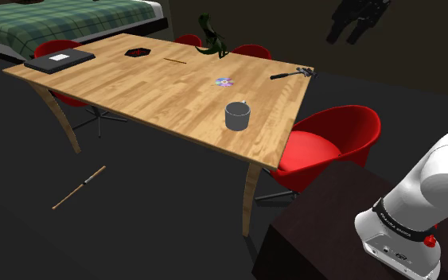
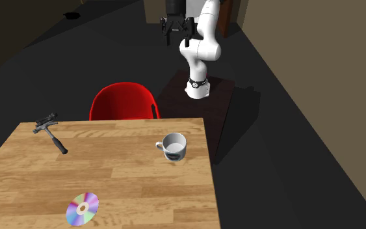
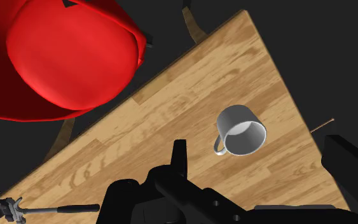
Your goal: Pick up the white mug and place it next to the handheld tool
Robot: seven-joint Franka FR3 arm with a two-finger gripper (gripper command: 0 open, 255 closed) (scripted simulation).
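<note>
The tool point(image 2: 177, 34) hangs high, off the desk point(image 2: 129, 179), its black fingers point(image 3: 180, 156) spread apart and grasping nothing. A red chair point(image 2: 123, 101) sits at the desk's edge nearest the stand. The whitish mug point(image 2: 173, 146), perhaps with a printed band, stands upright on the desk by that edge. The hammer point(image 2: 51, 133) lies at the desk's corner, with a CD point(image 2: 82, 208) farther in.

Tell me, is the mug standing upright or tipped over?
Upright. The mug stands on its base on the wooden table, its open mouth facing up; the inside looks empty.
</note>
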